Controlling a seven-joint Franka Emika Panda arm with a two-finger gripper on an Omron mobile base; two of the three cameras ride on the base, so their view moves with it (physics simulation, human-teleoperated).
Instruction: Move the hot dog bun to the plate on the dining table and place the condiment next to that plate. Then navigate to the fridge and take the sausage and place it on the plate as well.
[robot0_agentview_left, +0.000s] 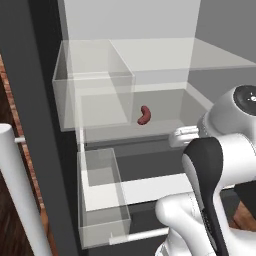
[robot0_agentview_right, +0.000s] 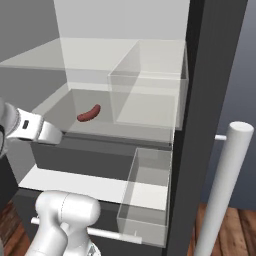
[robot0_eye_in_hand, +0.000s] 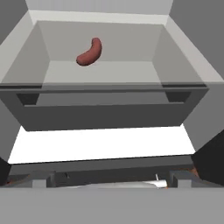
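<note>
1. Location: the sausage (robot0_agentview_left: 144, 115) lies alone on a pale shelf inside the open fridge (robot0_agentview_right: 210, 75), around the middle of the shelf's depth, apart from the side walls and from the clear door bins (robot0_agentview_left: 92, 85). From the hand view it sits up and left of centre, with a dark drawer front (robot0_eye_in_hand: 103, 116) between it and the camera.

2. Gripper (robot0_eye_in_hand: 109, 181): the finger tips at the bottom of the hand view stand far apart with nothing between them. Jaws fully open, empty, well short of the sausage.

3. Handling, as judged: small, slim and light; likely smooth-skinned, rounded and somewhat yielding, so it may roll or squirt out under an off-centre pinch. Not fragile. A moderate squeeze should do.

4. Hold point, as judged: across the thick middle of the curve, fingers closing on the 2 long sides, not the tapered ends.

5. Orientation: lying flat, gently curved like a shallow arc. In the hand view its long axis runs diagonally, lower left to upper right. The 2 ends look alike, so no head or tail can be told.

6. Risk: the shelf edge and drawer front crowd the approach.
</note>
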